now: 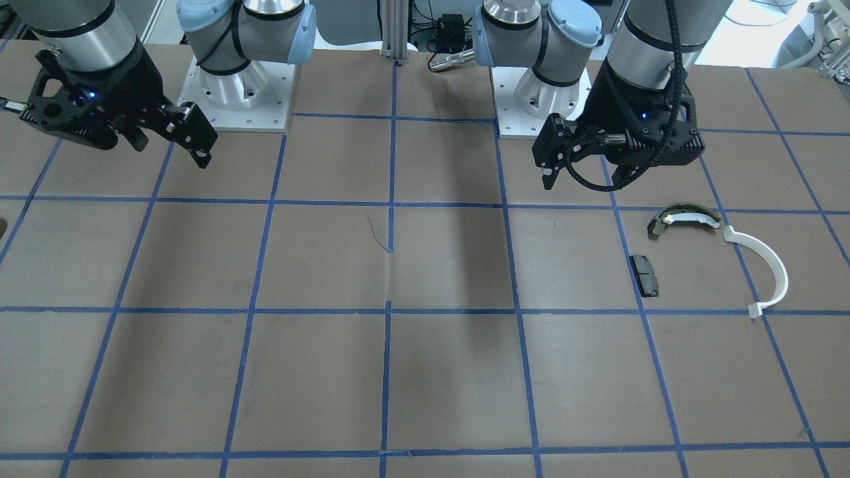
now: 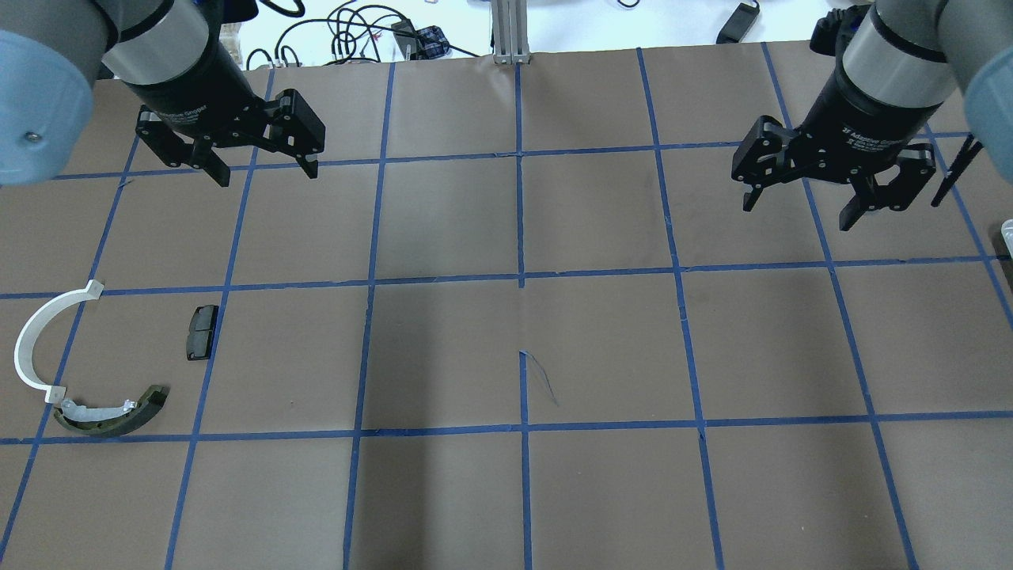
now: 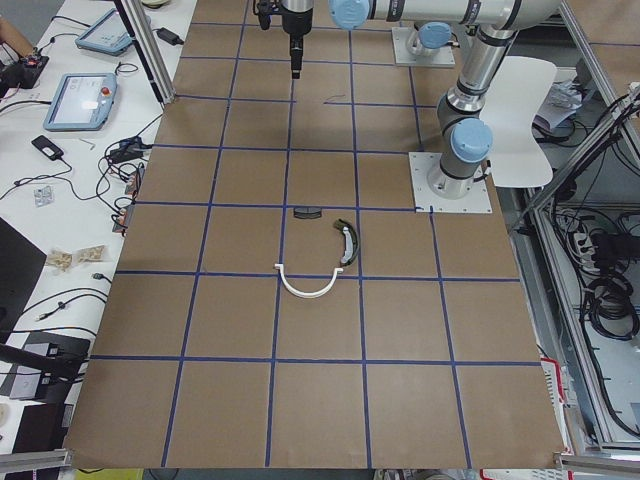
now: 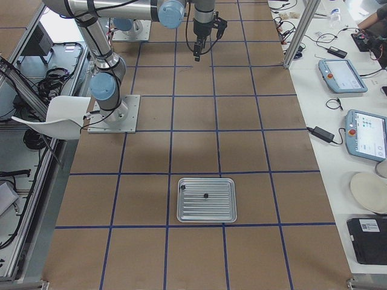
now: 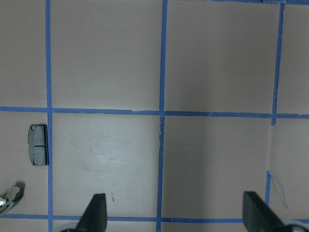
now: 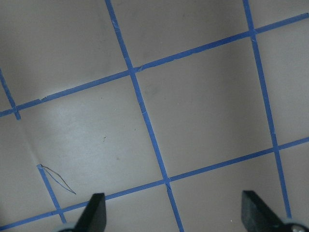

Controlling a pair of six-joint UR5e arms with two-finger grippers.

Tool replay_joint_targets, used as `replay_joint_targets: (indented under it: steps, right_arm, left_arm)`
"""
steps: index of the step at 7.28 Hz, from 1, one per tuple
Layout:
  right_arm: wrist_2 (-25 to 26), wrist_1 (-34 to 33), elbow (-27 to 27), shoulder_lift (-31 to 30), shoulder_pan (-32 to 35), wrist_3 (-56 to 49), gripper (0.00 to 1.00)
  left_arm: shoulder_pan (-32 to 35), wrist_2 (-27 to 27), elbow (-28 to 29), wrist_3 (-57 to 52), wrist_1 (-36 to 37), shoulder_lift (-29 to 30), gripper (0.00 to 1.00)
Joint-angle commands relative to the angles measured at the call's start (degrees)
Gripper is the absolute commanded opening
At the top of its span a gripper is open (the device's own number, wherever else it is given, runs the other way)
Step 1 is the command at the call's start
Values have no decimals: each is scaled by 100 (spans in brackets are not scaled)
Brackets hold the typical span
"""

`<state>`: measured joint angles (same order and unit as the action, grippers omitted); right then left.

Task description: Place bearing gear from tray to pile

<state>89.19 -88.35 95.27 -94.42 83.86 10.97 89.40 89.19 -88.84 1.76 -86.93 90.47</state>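
Note:
A silver ribbed tray (image 4: 205, 212) shows whole only in the exterior right view. Two small dark parts (image 4: 206, 195) lie on it, too small to tell which is the bearing gear. The pile lies on the robot's left: a white arc (image 2: 36, 340), an olive-and-white brake shoe (image 2: 111, 417) and a black pad (image 2: 201, 332). My left gripper (image 2: 265, 170) hangs open and empty above the table; the pad also shows in its wrist view (image 5: 38, 144). My right gripper (image 2: 798, 212) hangs open and empty on the other side.
Brown paper with a blue tape grid (image 2: 520, 277) covers the table. The two arm bases (image 1: 242, 86) (image 1: 541, 93) stand at the robot's edge. Tablets and cables (image 4: 344, 72) lie on a side bench beyond the table's far edge.

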Motion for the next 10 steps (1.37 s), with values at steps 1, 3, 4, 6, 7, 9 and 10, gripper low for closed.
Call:
replay_joint_targets:
  steps: [1,3,4,6,7,9,10]
  right_arm:
    - [20,80,0,-6,-463,-469,100]
    - [169,38,-9,-6,-1463,-2281,100]
    - [160,-6,0,38,-2086,-3214,100]
    - [204,-268,-26,457,-3274,-4641,100]
    - [578,-705,-35,703,-3601,-5317,100]
    - [609,-1296,-53,1099,-4277,-6095,100]
    - [583,-1568,-96,1467,-4612,-6437,100]
  left_arm:
    - [-2,-16,-2,0,9,-3,100]
    - [7,-25,-2,0,9,-3,100]
    - [-2,-25,-2,0,9,-3,100]
    - [7,-25,-2,0,9,-3,100]
    - [-2,-25,-2,0,0,-11,100]
    - [7,-34,-2,0,9,-12,100]
    - [-2,-25,-2,0,9,-12,100]
